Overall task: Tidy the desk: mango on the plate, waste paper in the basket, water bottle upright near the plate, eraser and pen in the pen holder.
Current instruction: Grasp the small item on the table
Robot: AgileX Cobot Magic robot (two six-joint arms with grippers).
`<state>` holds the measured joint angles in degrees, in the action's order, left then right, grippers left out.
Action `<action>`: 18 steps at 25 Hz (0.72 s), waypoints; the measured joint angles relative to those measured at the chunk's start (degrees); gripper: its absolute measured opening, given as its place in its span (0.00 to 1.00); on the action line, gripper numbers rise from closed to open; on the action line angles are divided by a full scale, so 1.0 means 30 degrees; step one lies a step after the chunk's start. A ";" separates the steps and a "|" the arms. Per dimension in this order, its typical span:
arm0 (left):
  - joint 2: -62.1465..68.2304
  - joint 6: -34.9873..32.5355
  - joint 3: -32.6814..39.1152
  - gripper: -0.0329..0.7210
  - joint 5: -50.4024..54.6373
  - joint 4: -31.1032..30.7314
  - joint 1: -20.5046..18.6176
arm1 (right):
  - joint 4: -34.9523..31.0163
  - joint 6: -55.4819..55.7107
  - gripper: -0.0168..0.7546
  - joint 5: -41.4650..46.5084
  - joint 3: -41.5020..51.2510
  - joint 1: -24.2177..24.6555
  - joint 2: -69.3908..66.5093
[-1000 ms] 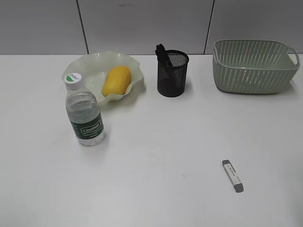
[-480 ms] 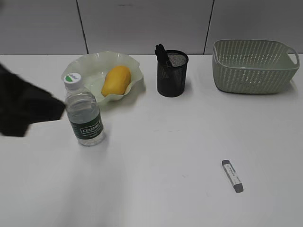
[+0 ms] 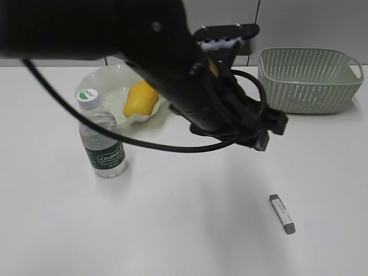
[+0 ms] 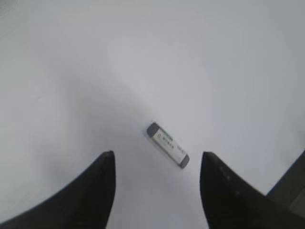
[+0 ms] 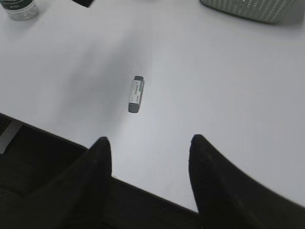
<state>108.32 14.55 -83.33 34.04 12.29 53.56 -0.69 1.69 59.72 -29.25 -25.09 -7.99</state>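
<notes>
The eraser point(image 3: 282, 214), a small white and grey bar, lies flat on the white desk point(image 3: 172, 218) at the front right. My left arm reaches across the middle, and my left gripper point(image 3: 265, 132) hangs above the desk behind and left of the eraser. In the left wrist view my left gripper point(image 4: 157, 153) is open and empty, with the eraser point(image 4: 167, 145) just beyond its tips. My right gripper point(image 5: 149, 138) is open and empty over the desk's front edge, with the eraser point(image 5: 137, 94) ahead. The mango point(image 3: 141, 99) lies on the plate point(image 3: 100, 80). The water bottle point(image 3: 102, 141) stands upright. The pen holder is hidden behind the arm. No waste paper shows.
The green basket point(image 3: 307, 80) stands at the back right and shows at the top of the right wrist view point(image 5: 252, 7). The bottle's base point(image 5: 19, 7) shows at that view's top left. The desk's front edge point(image 5: 157, 193) runs close under my right gripper.
My left arm has swung in from the left, across the middle, out towards the eraser. It now covers the pen holder. The eraser, bottle, mango and basket have not moved.
</notes>
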 joint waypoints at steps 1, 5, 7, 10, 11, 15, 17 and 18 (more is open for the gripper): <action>0.0960 0.0737 -0.0829 0.61 0.0000 0.0098 0.0015 | 0.0000 0.0000 0.57 0.0000 0.0000 0.0000 0.0000; 0.4072 0.3882 -0.3148 0.61 0.0440 -0.0136 0.0234 | 0.0000 0.0020 0.57 0.0000 0.0000 0.0000 0.0000; 0.5289 0.5731 -0.4079 0.61 0.1264 -0.1028 0.0605 | 0.0000 0.0020 0.57 0.0000 0.0000 0.0000 0.0000; 0.6855 0.8406 -0.5300 0.61 0.2659 -0.3021 0.1460 | 0.0000 0.0020 0.57 0.0000 0.0000 0.0000 0.0000; 0.7301 0.9170 -0.5724 0.60 0.3012 -0.3670 0.1765 | 0.0000 0.0020 0.57 0.0000 0.0000 0.0000 0.0000; 0.8418 1.2251 -0.7344 0.59 0.3527 -0.5275 0.2620 | 0.0000 0.0020 0.57 -0.0007 0.0000 0.0000 0.0000; 0.8823 1.3582 -0.8046 0.59 0.3707 -0.5877 0.2849 | 0.0000 0.0000 0.57 -0.0007 0.0000 0.0000 0.0000; 0.9085 1.3936 -0.8443 0.59 0.3887 -0.6052 0.2923 | 0.0000 0.0000 0.57 -0.0007 0.0000 0.0000 0.0000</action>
<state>135.58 56.36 -108.66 45.70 -5.87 62.32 -0.69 1.69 59.70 -29.25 -25.09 -7.99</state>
